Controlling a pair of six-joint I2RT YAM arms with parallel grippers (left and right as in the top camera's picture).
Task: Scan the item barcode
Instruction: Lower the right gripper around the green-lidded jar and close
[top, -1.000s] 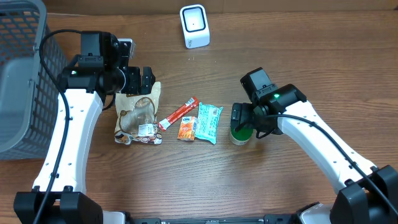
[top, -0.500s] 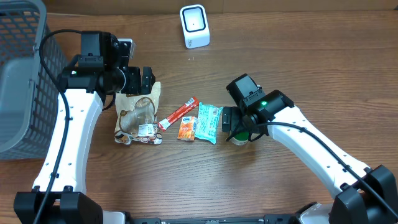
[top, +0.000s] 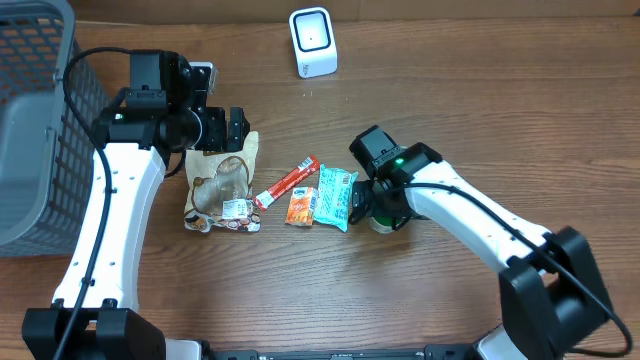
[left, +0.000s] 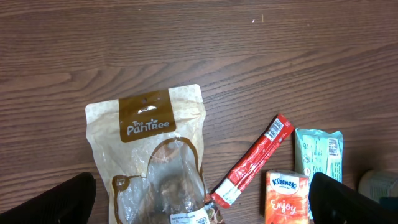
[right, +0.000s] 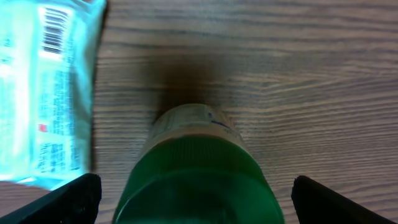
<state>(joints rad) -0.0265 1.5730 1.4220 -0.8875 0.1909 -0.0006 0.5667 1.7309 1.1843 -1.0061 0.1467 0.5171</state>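
Green-capped bottle (right: 196, 165) stands upright on the table (right: 311, 74), long axis vertical, directly beneath the right hand (right: 199, 199) and just beside the teal packet (right: 50, 93). The right hand is much the nearer; its fingers are spread fully wide, gripping nothing. Left hand (left: 205, 199) equally wide, empty, above the snack pouch (left: 152, 155). Scanner (top: 313, 42) stands well apart

A: What moves here?
B: The right gripper (top: 368, 203) swings left and down, closer over the green-capped bottle (right: 196, 171).
A: Anything else?
B: It now sits just beside the teal packet (top: 336, 197) and hides most of the bottle from overhead.
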